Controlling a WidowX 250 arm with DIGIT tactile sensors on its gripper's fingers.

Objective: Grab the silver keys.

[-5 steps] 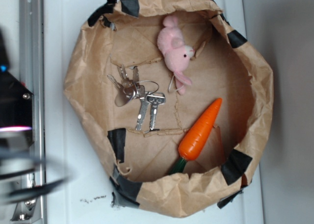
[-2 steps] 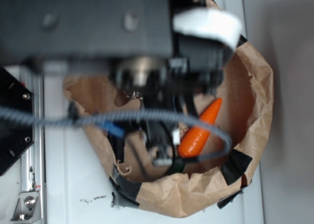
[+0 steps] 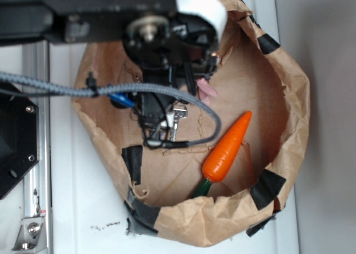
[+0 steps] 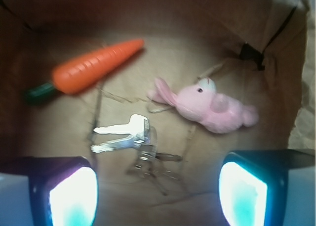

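The silver keys (image 4: pixel 129 136) lie flat on the brown paper floor of the bag, several keys fanned out from a thin ring. In the wrist view they sit just beyond the gap between my fingers, a little left of centre. My gripper (image 4: pixel 158 195) is open and hovers above them with nothing between its pads. Both pads (image 4: pixel 74 199) glow white and cyan at the bottom corners. In the exterior view my arm (image 3: pixel 158 40) hangs over the bag and covers most of the keys (image 3: pixel 178 114). Only a couple of key heads show there.
An orange carrot (image 4: pixel 96 67) (image 3: pixel 227 145) with a green stem lies beyond the keys. A pink plush bunny (image 4: pixel 210 106) lies to their right, mostly hidden in the exterior view. The crumpled paper bag wall (image 3: pixel 292 104), patched with black tape, rings everything. A grey cable (image 3: pixel 111 90) crosses it.
My arm swung in from the left over the bag. It has since shifted towards the upper left and now covers the bunny and most of the keys.
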